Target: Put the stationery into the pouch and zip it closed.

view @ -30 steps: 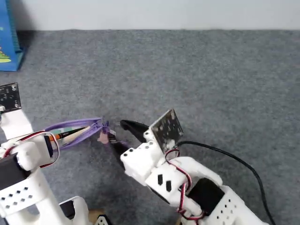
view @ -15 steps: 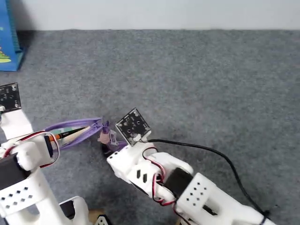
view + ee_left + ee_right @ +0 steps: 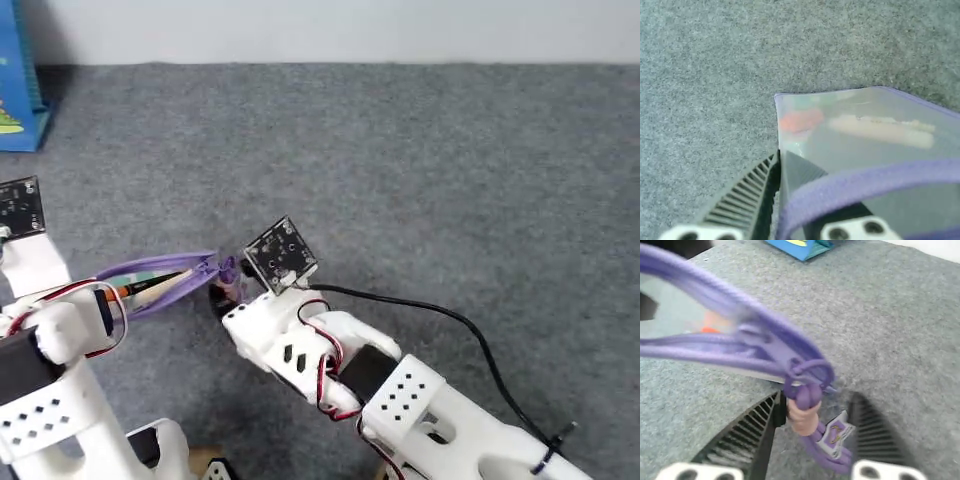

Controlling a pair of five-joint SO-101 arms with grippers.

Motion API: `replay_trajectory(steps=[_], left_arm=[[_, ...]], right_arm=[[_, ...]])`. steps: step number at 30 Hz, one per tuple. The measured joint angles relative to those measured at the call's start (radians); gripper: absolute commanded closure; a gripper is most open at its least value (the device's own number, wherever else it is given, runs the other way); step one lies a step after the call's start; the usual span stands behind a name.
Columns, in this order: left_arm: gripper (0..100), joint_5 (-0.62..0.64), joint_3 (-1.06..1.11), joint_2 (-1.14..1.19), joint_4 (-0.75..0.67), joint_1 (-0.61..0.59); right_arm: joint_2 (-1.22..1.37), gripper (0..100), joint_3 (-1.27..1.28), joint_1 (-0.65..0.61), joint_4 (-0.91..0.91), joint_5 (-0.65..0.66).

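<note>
A clear pouch with purple trim (image 3: 150, 278) is held a little above the grey carpet, with an orange item (image 3: 800, 120) and a beige pen (image 3: 880, 131) visible inside it. My left gripper (image 3: 779, 172) is shut on the pouch's (image 3: 865, 150) edge at its left end. At the pouch's right end hangs the zipper pull, a purple cord with a pinkish bead (image 3: 802, 414) and a small tag (image 3: 834, 432). My right gripper (image 3: 812, 440) is open, and the pull hangs between its two black fingers (image 3: 740, 440). In the high view the right gripper (image 3: 222, 292) sits right at that end of the pouch.
A blue box (image 3: 18, 90) stands at the far left back corner, also in the right wrist view (image 3: 800, 246). The right arm's black cable (image 3: 480, 340) trails over the carpet. Open grey carpet (image 3: 420, 170) stretches behind and to the right.
The right arm has swung left and turned its wrist, bringing its open gripper up to the zipper pull. The left arm and pouch have stayed put.
</note>
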Motion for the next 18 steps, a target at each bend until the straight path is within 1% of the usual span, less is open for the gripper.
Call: replay_trajectory(steps=[1,3,6,10,13,15,18], left_arm=[[99,0.0,0.0,0.0,0.0,0.0],[99,0.0,0.0,0.0,0.0,0.0],[99,0.0,0.0,0.0,0.0,0.0],[99,0.0,0.0,0.0,0.0,0.0],[99,0.0,0.002,0.0,-0.002,0.0],[99,0.0,0.002,0.002,-0.023,0.0],[98,0.0,0.005,0.003,-0.061,0.006]], right_arm=[[0.0,99.4,0.0,0.008,0.0,0.0],[0.0,98.0,0.0,0.02,0.0,0.0],[0.0,99.1,0.0,0.029,0.0,0.011],[-0.011,99.1,0.032,0.029,-0.002,0.106],[-0.086,99.1,0.086,0.029,0.009,0.155],[-0.164,99.1,0.103,0.029,0.069,0.166],[-0.31,99.1,0.106,0.029,0.212,0.17]])
